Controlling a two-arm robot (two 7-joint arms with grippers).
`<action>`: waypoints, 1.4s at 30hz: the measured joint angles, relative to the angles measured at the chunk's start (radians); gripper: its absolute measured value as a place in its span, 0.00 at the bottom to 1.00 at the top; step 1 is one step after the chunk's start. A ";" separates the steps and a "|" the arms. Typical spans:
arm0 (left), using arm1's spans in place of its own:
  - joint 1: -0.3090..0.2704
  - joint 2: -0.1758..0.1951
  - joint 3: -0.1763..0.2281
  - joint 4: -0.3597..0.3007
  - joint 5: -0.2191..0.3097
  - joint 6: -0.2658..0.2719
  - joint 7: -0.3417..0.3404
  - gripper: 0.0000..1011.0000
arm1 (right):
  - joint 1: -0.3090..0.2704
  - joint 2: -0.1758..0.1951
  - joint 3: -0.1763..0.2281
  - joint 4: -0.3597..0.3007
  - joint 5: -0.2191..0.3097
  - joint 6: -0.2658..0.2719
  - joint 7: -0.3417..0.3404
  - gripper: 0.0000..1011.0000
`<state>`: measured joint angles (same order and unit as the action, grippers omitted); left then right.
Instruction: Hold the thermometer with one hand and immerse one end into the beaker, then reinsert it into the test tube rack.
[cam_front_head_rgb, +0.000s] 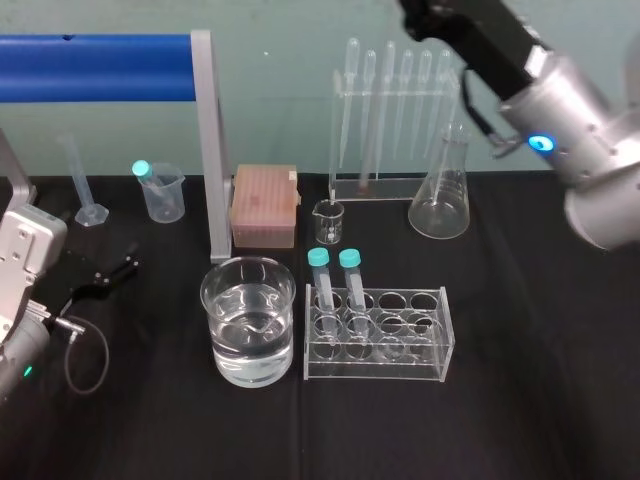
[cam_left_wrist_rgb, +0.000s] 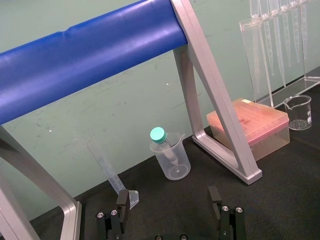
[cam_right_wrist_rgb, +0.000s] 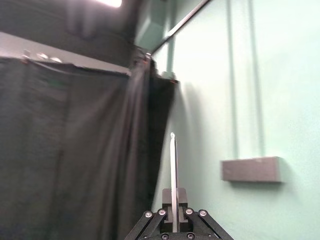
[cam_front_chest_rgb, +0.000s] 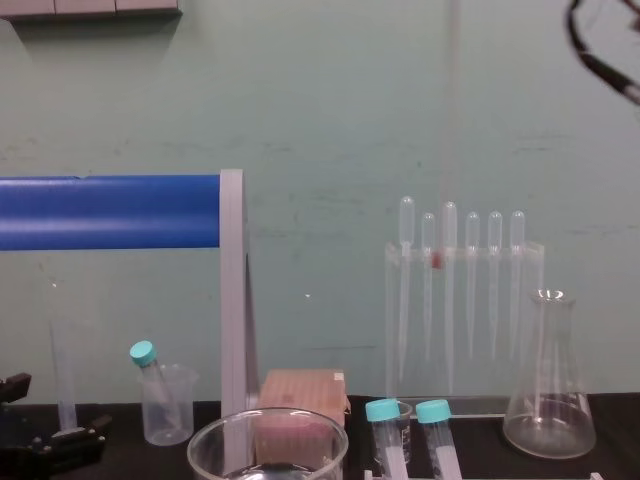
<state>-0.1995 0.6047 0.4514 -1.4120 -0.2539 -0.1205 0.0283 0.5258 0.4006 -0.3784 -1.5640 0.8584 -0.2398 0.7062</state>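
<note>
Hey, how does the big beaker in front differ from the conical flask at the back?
The beaker is wide and straight-walled; the conical flask tapers to a narrow neck. The beaker holds clear liquid; the flask looks empty. The beaker stands left of the tube rack; the flask stands farther back, right of the pipette stand. Both are clear, upright, on the black table. The right gripper, raised high, grips the thermometer.

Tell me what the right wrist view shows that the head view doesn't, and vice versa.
Right wrist, not head: the right claw shut on the thermometer. Head, not right wrist: the water-filled beaker, the test tube rack, the left claw parked at left. Both: the pale green wall.
</note>
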 joint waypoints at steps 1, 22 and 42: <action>0.000 0.000 0.000 0.000 0.000 0.000 0.000 1.00 | -0.013 0.012 0.009 -0.015 -0.004 0.003 -0.015 0.06; 0.000 0.000 0.000 0.000 0.000 0.000 0.000 1.00 | -0.194 0.108 0.103 -0.065 -0.057 0.109 -0.172 0.06; 0.000 0.000 0.000 0.000 0.000 0.000 0.000 1.00 | -0.126 0.066 0.038 0.089 -0.062 0.121 -0.083 0.06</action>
<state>-0.1996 0.6047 0.4514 -1.4120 -0.2539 -0.1205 0.0283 0.3993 0.4668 -0.3408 -1.4751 0.7961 -0.1190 0.6228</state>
